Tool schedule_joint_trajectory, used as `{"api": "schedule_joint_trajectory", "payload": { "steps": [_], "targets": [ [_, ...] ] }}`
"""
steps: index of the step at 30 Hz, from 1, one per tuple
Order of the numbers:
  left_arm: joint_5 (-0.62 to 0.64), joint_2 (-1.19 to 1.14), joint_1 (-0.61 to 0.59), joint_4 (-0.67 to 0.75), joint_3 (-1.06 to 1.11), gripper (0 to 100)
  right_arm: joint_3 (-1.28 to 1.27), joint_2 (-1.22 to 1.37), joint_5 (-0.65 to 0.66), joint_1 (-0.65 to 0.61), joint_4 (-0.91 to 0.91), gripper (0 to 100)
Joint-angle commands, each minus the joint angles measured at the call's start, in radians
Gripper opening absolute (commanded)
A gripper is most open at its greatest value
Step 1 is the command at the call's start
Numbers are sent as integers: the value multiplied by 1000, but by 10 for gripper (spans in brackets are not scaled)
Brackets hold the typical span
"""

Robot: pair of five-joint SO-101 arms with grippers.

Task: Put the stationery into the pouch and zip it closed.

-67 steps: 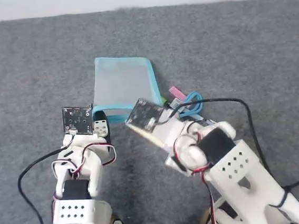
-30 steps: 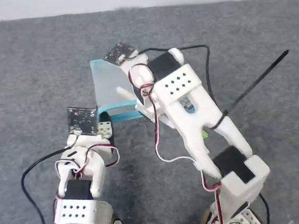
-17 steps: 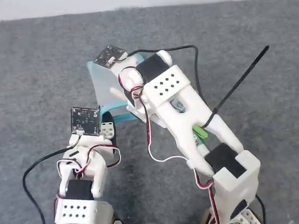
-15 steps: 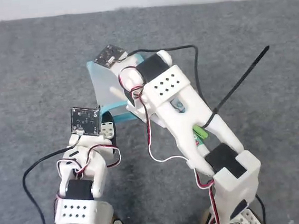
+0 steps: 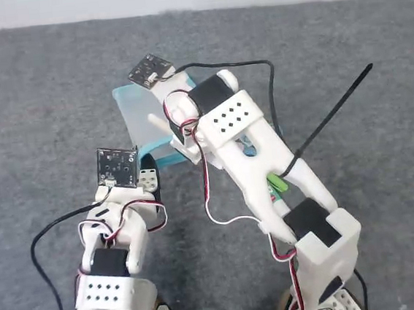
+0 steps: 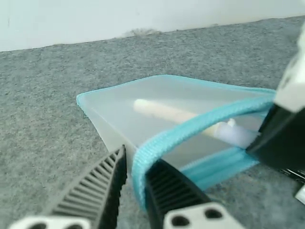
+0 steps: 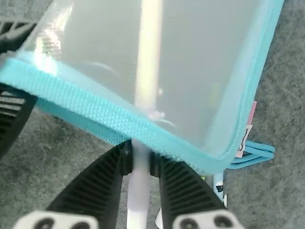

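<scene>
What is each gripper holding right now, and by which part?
Left gripper pinches the pouch by the blue trim at its open mouth. Right gripper grips the white pen near its back end, the front inside the pouch.

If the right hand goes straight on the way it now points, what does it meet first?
Probably the pouch, at its blue edge just ahead of the right hand; the held white pen is partly inside.

No word, number or sign can be read anywhere. A small white tag (image 7: 244, 140) just beside the edge of the pouch (image 7: 190, 67) carries dark print, but it is too small to make out
</scene>
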State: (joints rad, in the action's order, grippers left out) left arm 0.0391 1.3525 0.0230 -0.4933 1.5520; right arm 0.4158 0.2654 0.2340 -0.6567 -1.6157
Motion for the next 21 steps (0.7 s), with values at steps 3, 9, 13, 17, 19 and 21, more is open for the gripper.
{"api": "schedule_joint_trajectory", "payload": {
  "steps": [3,9,13,17,19,21],
  "targets": [
    [6,-11,20,40,-8,10,55,-68,-8,-21,44,8],
    [6,-11,20,41,-8,10,55,-68,-8,-21,38,8],
    [6,-11,20,41,-8,10,55,-68,-8,-21,36,8],
    [6,-11,20,43,-8,10,55,-68,-8,-21,35,8],
    [6,-11,20,43,-8,10,55,-68,-8,-21,35,8],
    [6,-11,20,43,-8,10,55,-68,-8,-21,38,8]
  ]
}}
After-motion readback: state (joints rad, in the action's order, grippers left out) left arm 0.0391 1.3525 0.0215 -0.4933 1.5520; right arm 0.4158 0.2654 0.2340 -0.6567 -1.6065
